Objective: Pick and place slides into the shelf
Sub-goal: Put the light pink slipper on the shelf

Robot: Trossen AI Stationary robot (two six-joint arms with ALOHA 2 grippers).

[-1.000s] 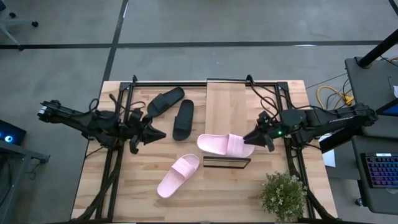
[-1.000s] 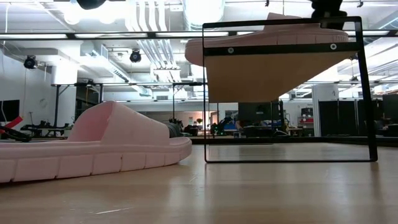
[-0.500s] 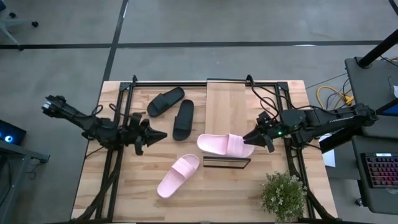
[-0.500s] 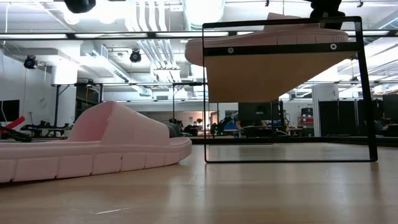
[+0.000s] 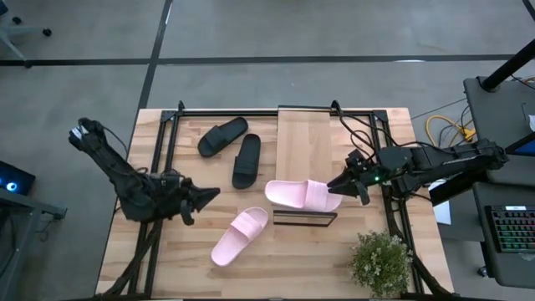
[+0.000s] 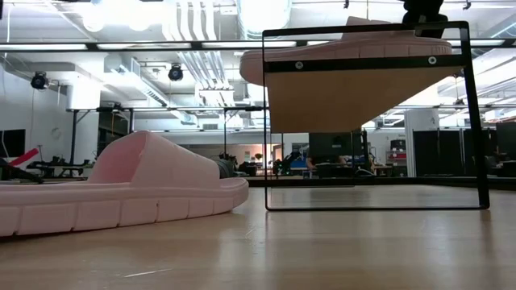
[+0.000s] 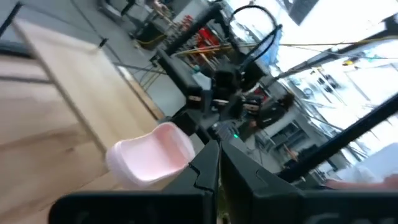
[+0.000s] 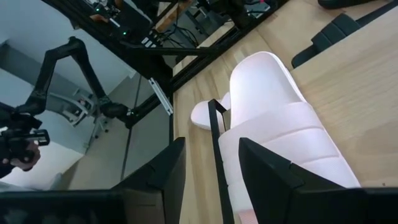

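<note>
The shelf is a light-wood plank on a black frame, running from the table's far edge toward its middle. One pink slide lies flat across the shelf's near end, also seen in the low view. The other pink slide rests sole-down on the table. Two black slides lie left of the shelf. My right gripper is open at the right end of the shelf's pink slide. My left gripper is shut and hovers left of the table's pink slide. My right gripper stands open at the right end of the pink slide on the shelf, coming level from the table's right. One finger overlaps the slide's end. I cannot tell whether it touches. The slide lies flat on the plank.
A potted plant stands at the table's near right corner. Black frame rails run along the table's left and right sides, with cables near the right arm. Bare wood lies between the black slides and the near pink slide.
My left gripper has moved toward the table's near edge, closer to the pink slide on the table, staying shut; its arm has swung up and back at the elbow.
</note>
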